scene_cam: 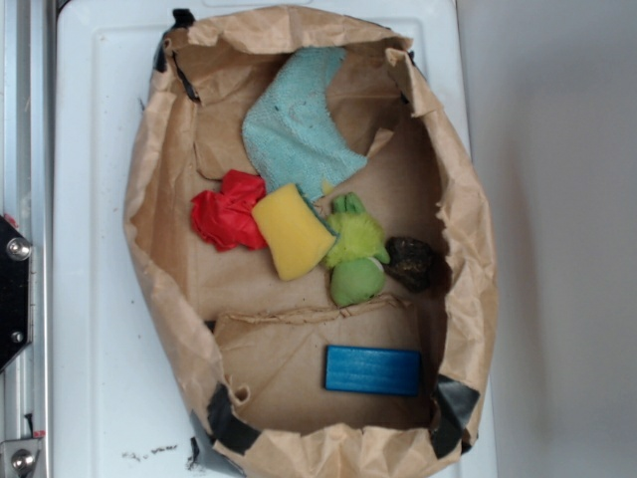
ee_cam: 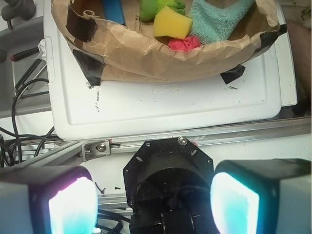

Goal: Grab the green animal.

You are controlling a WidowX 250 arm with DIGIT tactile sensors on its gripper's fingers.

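The green animal (scene_cam: 355,255) lies in the middle of a brown paper bag (scene_cam: 159,199), between the yellow sponge (scene_cam: 291,231) and a dark lump (scene_cam: 409,263). Its round head points toward the blue block (scene_cam: 373,369). In the wrist view only part of the green animal (ee_cam: 156,7) shows at the top edge, behind the sponge (ee_cam: 172,23). My gripper (ee_cam: 153,202) is open and empty, far from the bag, above the robot's black base. It is not seen in the exterior view.
A teal fuzzy cloth (scene_cam: 297,124) and a red crumpled piece (scene_cam: 228,211) also lie in the bag. The bag sits on a white tray (ee_cam: 170,105). A metal rail (ee_cam: 146,141) and cables (ee_cam: 24,112) run near the base.
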